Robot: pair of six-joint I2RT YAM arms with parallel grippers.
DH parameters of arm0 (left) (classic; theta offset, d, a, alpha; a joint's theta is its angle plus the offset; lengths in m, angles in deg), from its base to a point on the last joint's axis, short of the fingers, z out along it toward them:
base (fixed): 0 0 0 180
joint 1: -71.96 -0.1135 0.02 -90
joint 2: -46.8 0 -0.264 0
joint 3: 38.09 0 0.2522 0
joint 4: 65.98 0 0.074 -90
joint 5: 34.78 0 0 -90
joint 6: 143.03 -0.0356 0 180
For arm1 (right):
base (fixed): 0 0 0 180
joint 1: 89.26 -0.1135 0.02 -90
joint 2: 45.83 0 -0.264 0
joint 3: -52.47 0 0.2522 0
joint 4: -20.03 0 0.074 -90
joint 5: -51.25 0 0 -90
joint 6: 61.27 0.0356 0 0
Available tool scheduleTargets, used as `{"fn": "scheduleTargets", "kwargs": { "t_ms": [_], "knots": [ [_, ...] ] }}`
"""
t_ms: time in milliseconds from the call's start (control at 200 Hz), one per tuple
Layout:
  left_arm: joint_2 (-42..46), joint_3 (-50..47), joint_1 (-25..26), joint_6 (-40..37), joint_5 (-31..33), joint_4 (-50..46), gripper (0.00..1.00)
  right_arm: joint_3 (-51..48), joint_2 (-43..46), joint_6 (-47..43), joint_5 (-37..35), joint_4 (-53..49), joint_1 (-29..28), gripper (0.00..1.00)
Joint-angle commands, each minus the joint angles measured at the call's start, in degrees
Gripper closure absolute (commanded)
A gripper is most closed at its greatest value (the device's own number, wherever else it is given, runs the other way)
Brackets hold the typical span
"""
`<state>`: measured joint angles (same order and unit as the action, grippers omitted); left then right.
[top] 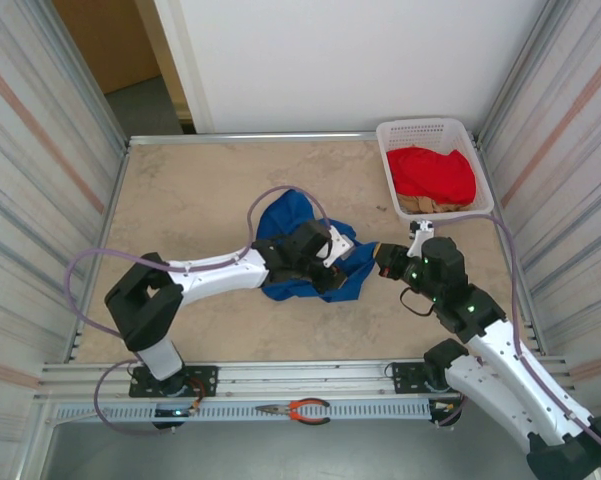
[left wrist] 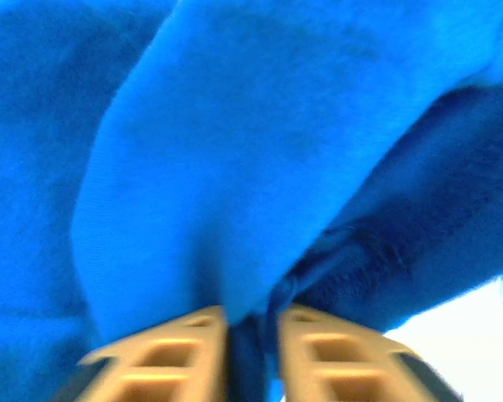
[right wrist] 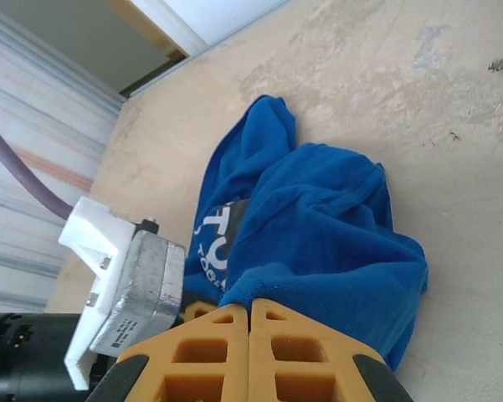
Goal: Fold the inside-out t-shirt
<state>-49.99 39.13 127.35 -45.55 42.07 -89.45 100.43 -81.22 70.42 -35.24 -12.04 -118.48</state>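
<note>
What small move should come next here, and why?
Probably lift the left gripper slightly and draw it away from the right gripper: it is closing on a fold of the blue t-shirt, which lies bunched on the table, so it needs spreading before folding.

Beige table [top: 190,190] between striped, curtain-like side walls [top: 40,130]

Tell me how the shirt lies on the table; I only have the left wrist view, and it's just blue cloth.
Observer: The t-shirt is a crumpled heap in the middle of the table, not spread flat.
Operator: Where's the right claw?
Observer: The right claw is shut at the heap's right edge; I can't tell whether it pinches cloth.
Operator: Any print showing?
Observer: White lettering shows on a fold, in the right wrist view.
</note>
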Motion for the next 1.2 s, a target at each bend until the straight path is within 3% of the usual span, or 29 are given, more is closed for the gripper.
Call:
{"fn": "scheduleTargets", "kwargs": {
  "t_ms": [0,321,461,526,566,656,741,812,882,1027,1197],
  "knots": [
    [1.2,1.1,0.3,-0.8,2.1,-1.2,1.00,-0.8,1.1,1.0,-0.7,-0.8,0.3,1.00],
    [13.9,-5.5,0.1,3.2,1.5,4.7,1.00,-6.8,0.0,2.6,-4.5,-1.2,2.3,1.00],
    [18.2,-11.6,0.4,3.6,-3.7,13.0,1.00,-10.4,0.1,4.9,-6.1,-2.4,5.5,1.00],
    [19.0,-13.2,0.3,3.6,-9.8,16.4,1.00,-11.6,0.4,5.3,-6.6,-3.1,7.6,1.00],
    [18.9,-13.1,0.4,3.6,-13.2,16.8,0.92,-12.1,0.7,5.3,-6.6,-3.5,9.0,1.00],
    [18.0,-12.5,0.1,5.1,-17.9,16.6,0.63,-12.5,1.1,4.9,-6.3,-4.5,12.8,1.00],
    [18.5,-14.3,-1.2,7.8,-16.5,18.5,0.45,-12.3,0.8,4.1,-4.5,-5.1,16.8,1.00],
    [19.7,-15.5,-3.4,10.3,-12.6,17.9,0.36,-11.3,0.4,3.4,-3.0,-6.8,19.4,0.71],
    [21.1,-15.6,-5.8,12.7,-4.5,13.6,0.32,-9.9,0.4,2.3,-1.1,-8.4,20.2,0.60],
    [23.0,-14.2,-12.0,16.2,6.8,1.7,0.29,-6.1,0.1,0.3,2.8,-13.0,18.5,0.53],
    [24.5,-15.2,-21.2,21.1,8.2,-4.8,0.28,-5.2,-1.8,1.7,3.3,-13.8,9.2,0.54]
  ]
}}
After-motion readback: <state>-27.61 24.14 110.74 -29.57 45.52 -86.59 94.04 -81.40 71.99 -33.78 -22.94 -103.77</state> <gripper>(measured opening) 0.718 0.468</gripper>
